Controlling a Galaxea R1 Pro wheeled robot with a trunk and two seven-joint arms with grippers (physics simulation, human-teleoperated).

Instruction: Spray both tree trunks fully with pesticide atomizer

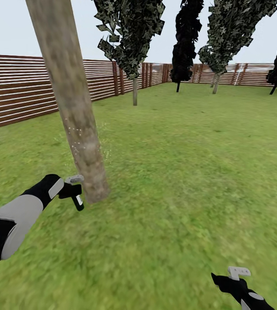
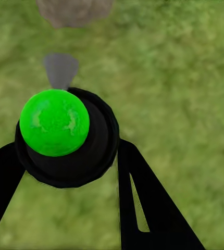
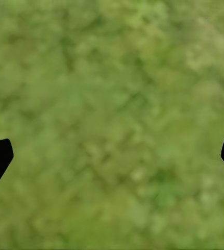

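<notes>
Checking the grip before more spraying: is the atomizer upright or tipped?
Upright: the pesticide atomizer stands about upright in the left gripper, its grey trigger head toward the tree trunk.

The tree trunk (image 1: pixel 69 99) runs off the top edge, its foliage unseen.

— Your left arm?
— Stretched forward and low, my left gripper (image 1: pixel 72 191) clamped on the spray bottle (image 1: pixel 77 199).
— The right?
— My right gripper (image 1: pixel 233 282) hangs low, fingers spread wide, holding nothing.

green lawn (image 1: pixel 190 172) bears the leaning tree trunk (image 1: pixel 76 116)
</notes>
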